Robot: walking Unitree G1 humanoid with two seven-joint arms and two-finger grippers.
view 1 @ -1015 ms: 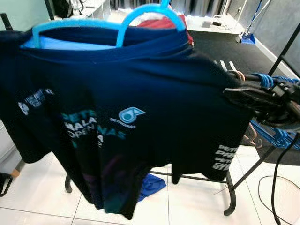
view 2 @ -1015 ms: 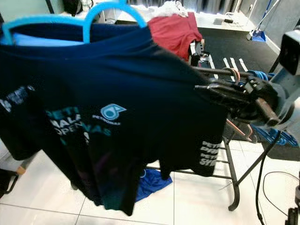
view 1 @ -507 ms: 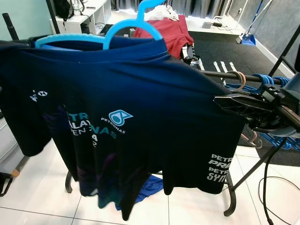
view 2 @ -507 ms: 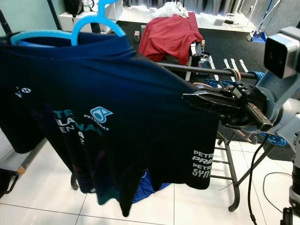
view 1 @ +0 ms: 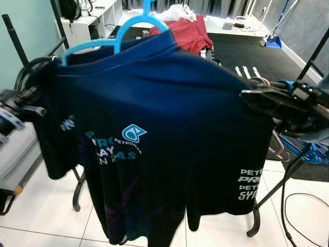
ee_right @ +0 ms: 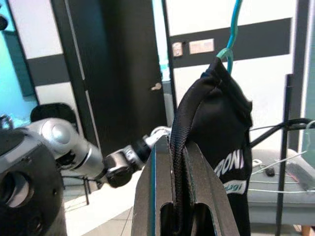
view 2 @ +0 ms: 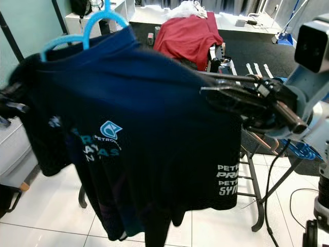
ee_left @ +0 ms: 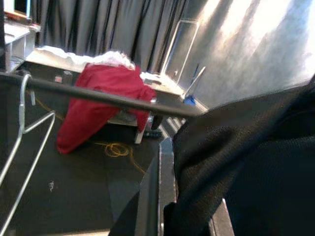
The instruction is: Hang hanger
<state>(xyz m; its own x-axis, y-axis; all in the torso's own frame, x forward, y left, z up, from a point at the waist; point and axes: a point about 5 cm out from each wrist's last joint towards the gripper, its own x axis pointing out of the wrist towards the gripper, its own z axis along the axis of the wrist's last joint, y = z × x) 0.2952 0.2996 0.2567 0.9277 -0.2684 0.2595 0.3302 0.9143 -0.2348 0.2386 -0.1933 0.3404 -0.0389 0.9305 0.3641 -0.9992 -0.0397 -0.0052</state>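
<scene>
Dark navy T-shirt (view 1: 154, 134) on a light-blue hanger (view 1: 115, 38), held spread in mid-air in front of a black clothes rail (view 2: 226, 77), hook uppermost and not yet on the rail. Right claw (view 2: 216, 98) closed on the shirt's right shoulder edge, the hem pinched between both black fingers (ee_right: 206, 187) as seen in the right wrist view. Left claw (view 1: 28, 100) at the shirt's left sleeve, fabric draped over it in the left wrist view; grip state there impossible to tell.

Handling, judged from the frames: light load overall; soft, limp knit fabric, prone to sag, swing and slide along the hanger; stiff, thin plastic hanger, likely smooth and a little slippery. Best hold at the shoulder ends, where fabric backs onto the hanger arm, keeping the hook free and upright for the rail.

Surroundings: white tiled floor (view 1: 216, 226), glossy; a blue cloth low behind the shirt hem; black rack frame (view 1: 254, 221) with legs on the tiles; several spare hangers (view 1: 308, 152) bunched on the rail's right end; red garment (view 2: 187, 33) draped farther back; dark carpet (view 1: 252, 51), curtains and a white shelf unit (view 1: 90, 18) in the background; loose cable (view 1: 303, 206) on the floor at right.
</scene>
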